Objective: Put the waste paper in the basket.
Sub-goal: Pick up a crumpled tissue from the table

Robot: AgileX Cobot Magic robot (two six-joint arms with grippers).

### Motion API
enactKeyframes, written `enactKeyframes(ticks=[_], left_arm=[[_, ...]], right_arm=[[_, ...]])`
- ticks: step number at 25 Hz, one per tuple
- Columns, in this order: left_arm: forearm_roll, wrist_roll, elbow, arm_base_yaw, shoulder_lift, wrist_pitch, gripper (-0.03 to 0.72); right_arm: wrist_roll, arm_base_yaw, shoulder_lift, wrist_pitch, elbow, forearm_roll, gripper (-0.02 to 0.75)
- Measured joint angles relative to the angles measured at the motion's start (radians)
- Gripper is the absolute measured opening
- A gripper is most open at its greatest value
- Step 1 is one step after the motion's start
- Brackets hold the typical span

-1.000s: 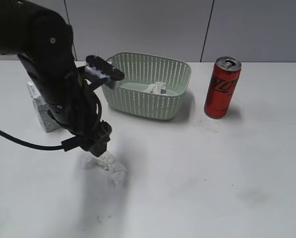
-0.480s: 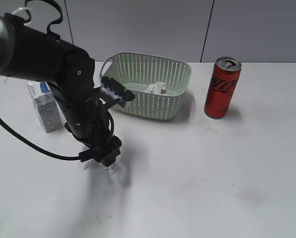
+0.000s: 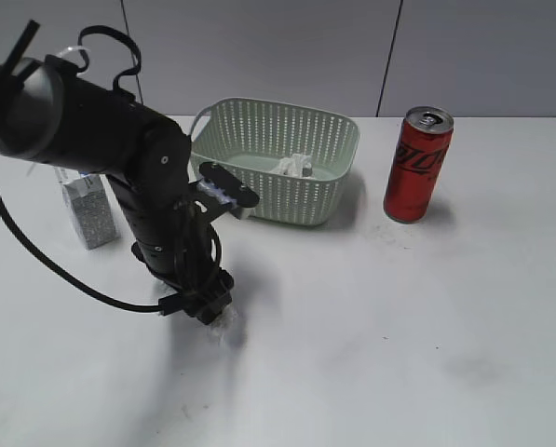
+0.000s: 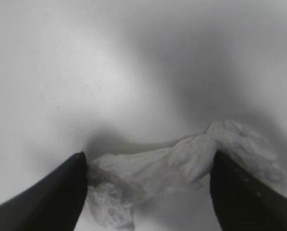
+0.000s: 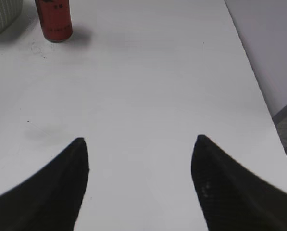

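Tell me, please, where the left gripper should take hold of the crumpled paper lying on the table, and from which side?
Probably from straight above, closing across the narrow twisted middle of the waste paper. The wad lies flat and stretched out sideways between the open fingers of the left gripper, so its waist looks like the thinnest, firmest part to pinch.

The red can (image 3: 417, 166), far right on the bench (image 3: 399, 326), carries dark slanted lettering, too small and blurred to read.
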Motion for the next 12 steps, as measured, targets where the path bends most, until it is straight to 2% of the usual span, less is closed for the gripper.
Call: enactKeyframes(ticks=[3, 5, 7, 10, 12], left_arm=[[-0.006, 0.001, -0.002, 0.000, 0.002, 0.002, 0.541], [-0.012, 0.001, -0.002, -0.001, 0.003, 0.000, 0.476], [-0.012, 0.001, -0.002, -0.003, 0.005, -0.007, 0.377], [-0.010, 0.001, -0.003, -0.003, 0.005, -0.014, 0.172], [-0.002, 0.001, -0.003, -0.003, 0.005, -0.017, 0.081]], right_arm=[[-0.010, 0.034, 0.000, -0.014, 0.011, -0.005, 0.508], [-0.011, 0.058, 0.000, -0.019, 0.011, -0.005, 0.508], [-0.011, 0.089, 0.000, -0.018, 0.011, -0.007, 0.508], [-0.010, 0.133, 0.000, -0.020, 0.011, -0.011, 0.508], [0.019, 0.161, 0.000, -0.023, 0.011, -0.020, 0.508]])
